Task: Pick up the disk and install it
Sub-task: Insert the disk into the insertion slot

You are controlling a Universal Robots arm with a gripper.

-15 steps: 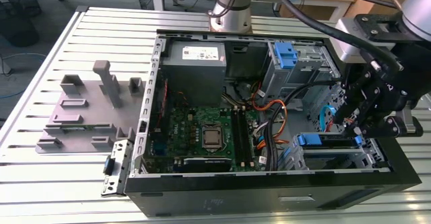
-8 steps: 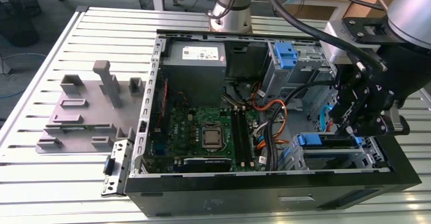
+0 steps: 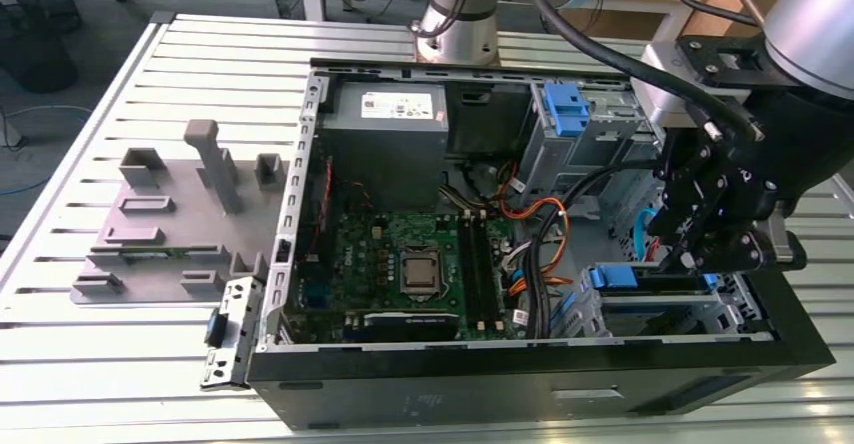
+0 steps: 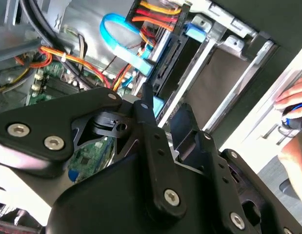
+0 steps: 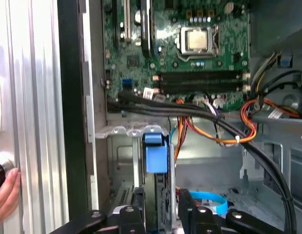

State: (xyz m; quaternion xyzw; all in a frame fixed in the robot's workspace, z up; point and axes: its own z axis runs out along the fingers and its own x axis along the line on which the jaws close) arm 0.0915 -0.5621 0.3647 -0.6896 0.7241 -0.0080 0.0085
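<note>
In the first wrist view the claw (image 5: pixel 160 197) is open around the disk (image 5: pixel 155 155). The disk stands edge-on in the drive bay (image 5: pixel 122 130) of the open computer case (image 3: pixel 507 379).

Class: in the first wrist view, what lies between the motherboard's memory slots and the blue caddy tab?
In the first wrist view, a bundle of black cables crosses between the memory slots and the blue caddy tab.
</note>
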